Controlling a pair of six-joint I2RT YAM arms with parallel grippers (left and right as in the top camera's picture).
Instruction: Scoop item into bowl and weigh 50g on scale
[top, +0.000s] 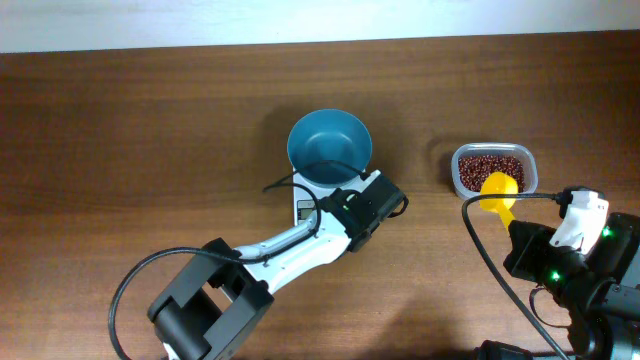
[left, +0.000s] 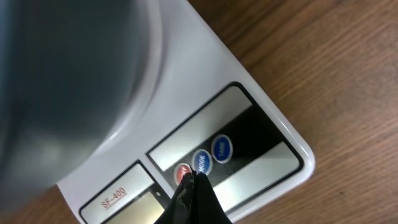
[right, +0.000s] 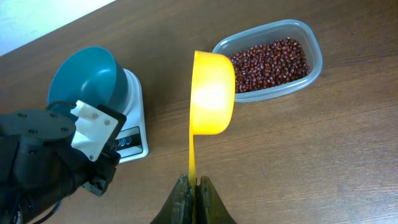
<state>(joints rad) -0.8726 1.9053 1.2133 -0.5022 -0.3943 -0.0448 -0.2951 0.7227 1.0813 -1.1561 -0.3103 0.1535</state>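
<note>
The teal-blue bowl (top: 329, 144) stands on the white scale (top: 303, 208); both also show in the right wrist view, bowl (right: 84, 74) and scale (right: 138, 134). My left gripper (left: 190, 177) is shut, its tip at the edge of the scale's blue MODE button next to the red one. The scale (left: 249, 124) fills the left wrist view, with the bowl (left: 68, 81) blurred above. The beans (top: 490, 167) lie in a clear container (right: 311, 46). My right gripper (right: 194, 182) is shut on the handle of a yellow scoop (right: 211, 93), held just in front of the container.
The brown wooden table (top: 150, 150) spreads left and front of the scale. A pale wall edge runs along the far side (top: 300, 20). The left arm's black cable loops by the scale (top: 290, 185).
</note>
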